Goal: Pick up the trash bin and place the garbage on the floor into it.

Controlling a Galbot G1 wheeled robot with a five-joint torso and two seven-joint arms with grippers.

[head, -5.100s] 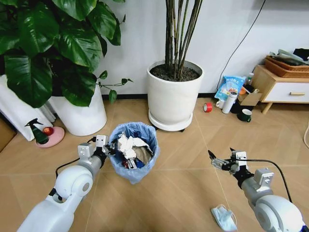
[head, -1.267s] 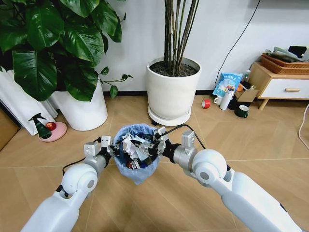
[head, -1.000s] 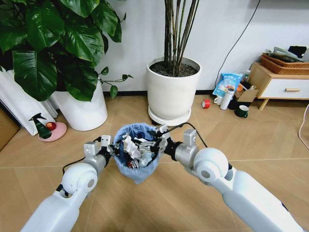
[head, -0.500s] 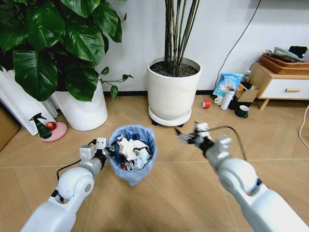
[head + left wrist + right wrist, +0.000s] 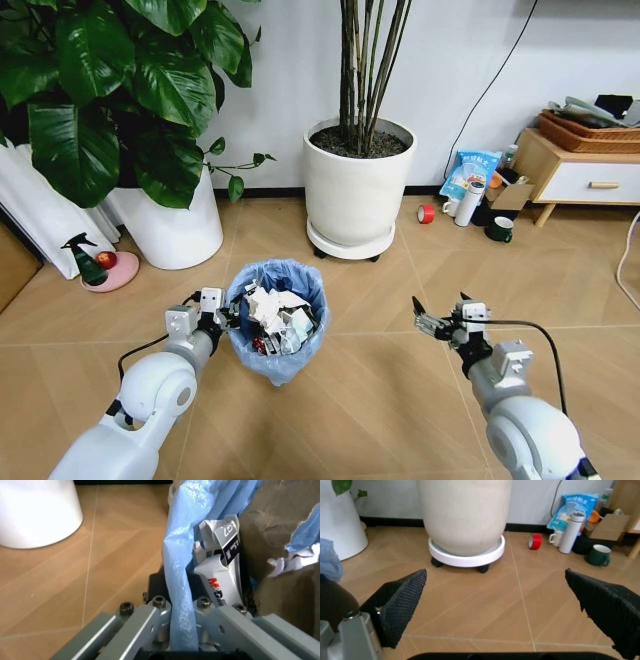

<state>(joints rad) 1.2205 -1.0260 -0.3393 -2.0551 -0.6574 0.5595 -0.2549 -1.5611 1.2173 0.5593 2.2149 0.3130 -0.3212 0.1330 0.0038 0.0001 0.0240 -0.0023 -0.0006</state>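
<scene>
Nearest to us the left gripper (image 5: 222,318) is clamped on the near left rim of the trash bin (image 5: 276,358); in the left wrist view we see its 2 fingers (image 5: 150,624) closed on a fold of the light blue bag (image 5: 182,573), 1 finger outside and 1 inside the liner. We see the bin as small and round under that crinkled blue plastic, which spills over the rim all around. It is stuffed to the top with garbage (image 5: 277,317): crumpled white paper, a white carton with black and red print (image 5: 222,577), brown paper, a bit of red low down. The bin is in front of the robot, left of centre, over the floor (image 5: 370,400); we cannot tell whether its base touches the tiles.

The right gripper (image 5: 440,318) hovers over bare floor to the right of the bin, well apart from it, fingers spread wide and holding nothing; the right wrist view shows the 2 black mesh pads (image 5: 400,602) far apart with tan chevron tiles between them.

Further back stands a white plant pot on a wheeled saucer (image 5: 358,185), a second white pot with big green leaves (image 5: 168,225) to the left, and a green spray bottle on a pink dish (image 5: 92,268). To the right rear, by a low wooden cabinet (image 5: 580,180), sit a red tape roll (image 5: 428,213), a white bottle (image 5: 468,205) and a dark green mug (image 5: 501,230)
</scene>
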